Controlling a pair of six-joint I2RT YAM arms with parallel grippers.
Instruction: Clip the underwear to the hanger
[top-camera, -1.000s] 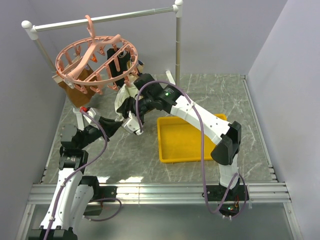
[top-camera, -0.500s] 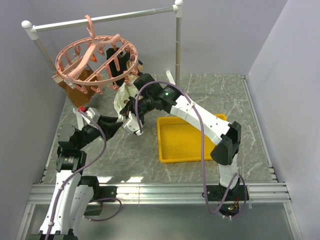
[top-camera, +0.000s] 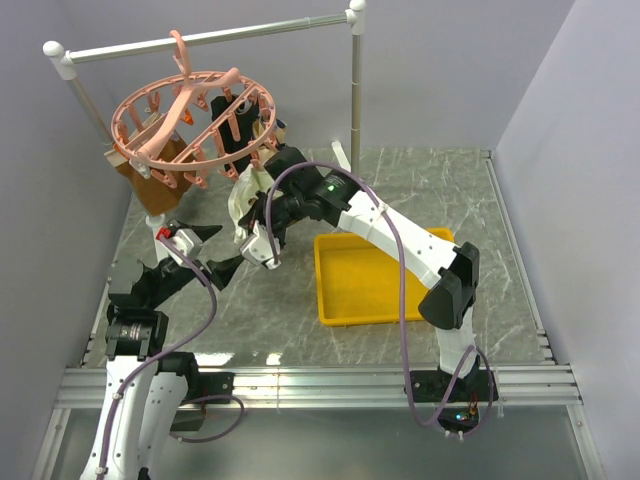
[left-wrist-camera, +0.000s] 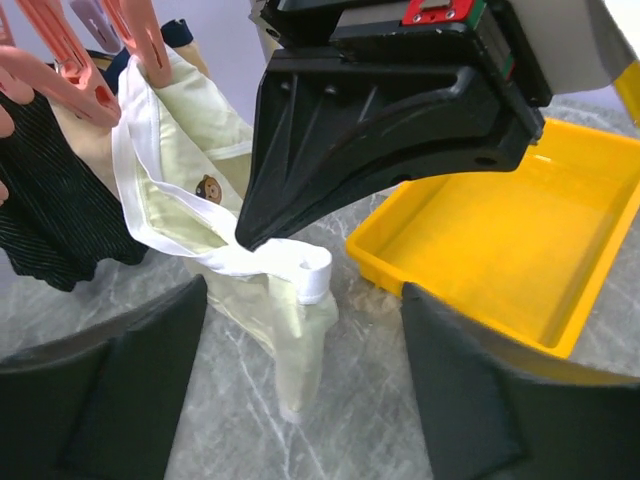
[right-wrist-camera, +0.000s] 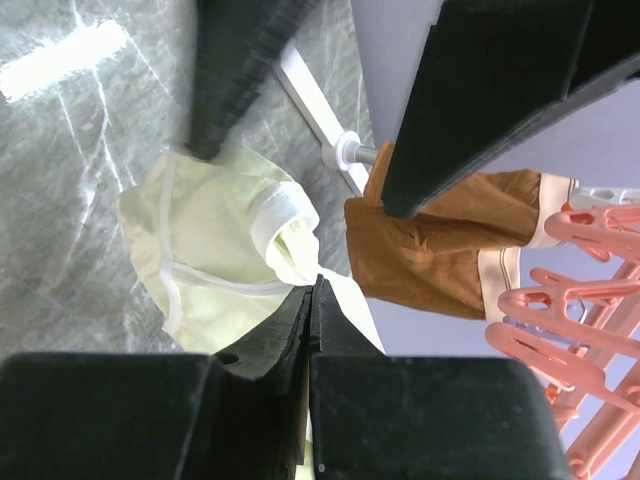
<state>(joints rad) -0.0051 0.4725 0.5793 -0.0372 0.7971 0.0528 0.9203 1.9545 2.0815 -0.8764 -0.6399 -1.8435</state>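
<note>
Underwear (left-wrist-camera: 180, 170) hangs downward from a clip (left-wrist-camera: 150, 45) on the hanger (top-camera: 190, 120), waistband (left-wrist-camera: 275, 265) pinched by the right pincer (right-wrist-camera: 315, 295), directly ahead of the spread left pincer (left-wrist-camera: 300, 390).

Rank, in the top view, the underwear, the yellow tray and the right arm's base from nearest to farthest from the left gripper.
1. underwear: just beyond the left gripper, slightly to its right.
2. yellow tray: farther to the right.
3. right arm's base: far right, at the near edge.
</note>
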